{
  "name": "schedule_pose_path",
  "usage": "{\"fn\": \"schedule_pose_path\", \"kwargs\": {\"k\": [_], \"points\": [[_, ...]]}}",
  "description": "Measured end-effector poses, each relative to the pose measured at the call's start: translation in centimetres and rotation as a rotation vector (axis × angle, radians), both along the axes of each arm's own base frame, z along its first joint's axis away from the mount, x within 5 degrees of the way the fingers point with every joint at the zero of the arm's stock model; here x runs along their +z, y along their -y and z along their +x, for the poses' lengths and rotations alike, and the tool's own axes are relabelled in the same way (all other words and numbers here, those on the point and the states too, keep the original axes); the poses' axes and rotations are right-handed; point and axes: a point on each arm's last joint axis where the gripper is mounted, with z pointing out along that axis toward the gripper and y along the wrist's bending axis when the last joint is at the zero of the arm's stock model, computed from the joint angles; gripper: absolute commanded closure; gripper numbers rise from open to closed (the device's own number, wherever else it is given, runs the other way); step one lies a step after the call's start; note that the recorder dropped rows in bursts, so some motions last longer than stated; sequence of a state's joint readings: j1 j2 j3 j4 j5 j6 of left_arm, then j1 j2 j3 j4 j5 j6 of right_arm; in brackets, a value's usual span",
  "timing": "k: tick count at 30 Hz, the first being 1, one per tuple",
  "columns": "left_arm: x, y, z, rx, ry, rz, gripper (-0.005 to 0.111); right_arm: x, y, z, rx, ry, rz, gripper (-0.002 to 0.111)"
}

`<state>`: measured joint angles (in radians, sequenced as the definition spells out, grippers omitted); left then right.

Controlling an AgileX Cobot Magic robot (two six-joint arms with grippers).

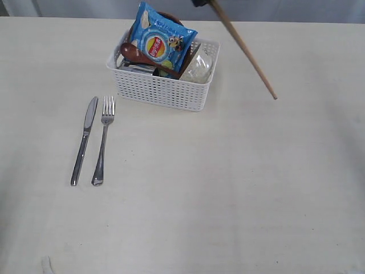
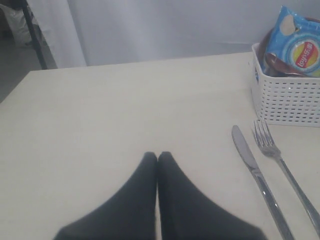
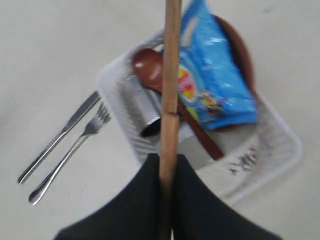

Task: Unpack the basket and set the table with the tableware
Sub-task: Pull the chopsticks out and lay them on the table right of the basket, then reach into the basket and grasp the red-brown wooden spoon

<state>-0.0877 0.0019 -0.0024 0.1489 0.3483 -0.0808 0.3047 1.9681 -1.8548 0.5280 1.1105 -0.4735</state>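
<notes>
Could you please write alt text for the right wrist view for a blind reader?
The right claw grips a wooden chopstick above a white basket holding a blue chip bag and a reddish-brown spoon. A knife and fork lie side by side on the table.

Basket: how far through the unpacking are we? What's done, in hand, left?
Done: knife and fork lie side by side on the table. In hand: the right gripper is shut on a wooden chopstick, maybe two, held in the air. Left: spoon, mug, bowl and brown plate sit in the basket with the chip bag. The left gripper is shut, empty.
</notes>
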Motion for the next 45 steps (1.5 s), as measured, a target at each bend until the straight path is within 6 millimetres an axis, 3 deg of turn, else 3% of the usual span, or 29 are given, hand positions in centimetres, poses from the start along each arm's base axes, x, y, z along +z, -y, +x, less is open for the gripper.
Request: {"fn": "schedule_pose_path", "kwargs": {"k": [4, 8, 10, 14, 24, 27, 32, 40, 42, 45], "points": [[0.0, 0.0, 0.0, 0.000, 0.000, 0.000, 0.107, -2.5, 6.4, 1.7, -0.332, -0.093, -0.016, 0.109], [0.0, 0.0, 0.0, 0.000, 0.000, 0.000, 0.107, -8.1, 12.7, 1.8, -0.636, -0.195, -0.053, 0.109], [0.0, 0.0, 0.0, 0.000, 0.000, 0.000, 0.107, -10.8, 14.3, 1.2, -0.710, -0.229, -0.067, 0.109], [0.0, 0.0, 0.0, 0.000, 0.000, 0.000, 0.107, -15.5, 15.1, 0.1, -0.771, -0.272, -0.101, 0.109], [0.0, 0.0, 0.0, 0.000, 0.000, 0.000, 0.107, -19.8, 13.1, 0.1, -0.669, -0.305, -0.193, 0.108], [0.0, 0.0, 0.0, 0.000, 0.000, 0.000, 0.107, -20.2, 12.6, 0.0, -0.634, -0.300, -0.222, 0.104], [0.0, 0.0, 0.0, 0.000, 0.000, 0.000, 0.107, -20.2, 12.5, 0.0, -0.630, -0.297, -0.225, 0.077], [0.0, 0.0, 0.0, 0.000, 0.000, 0.000, 0.107, -19.4, 12.5, 0.1, -0.627, -0.275, -0.221, 0.075], [0.0, 0.0, 0.0, 0.000, 0.000, 0.000, 0.107, -16.9, 12.3, 0.7, -0.621, -0.233, -0.198, 0.075], [0.0, 0.0, 0.0, 0.000, 0.000, 0.000, 0.107, -10.4, 10.6, 1.7, -0.536, -0.121, -0.080, 0.075]]}}
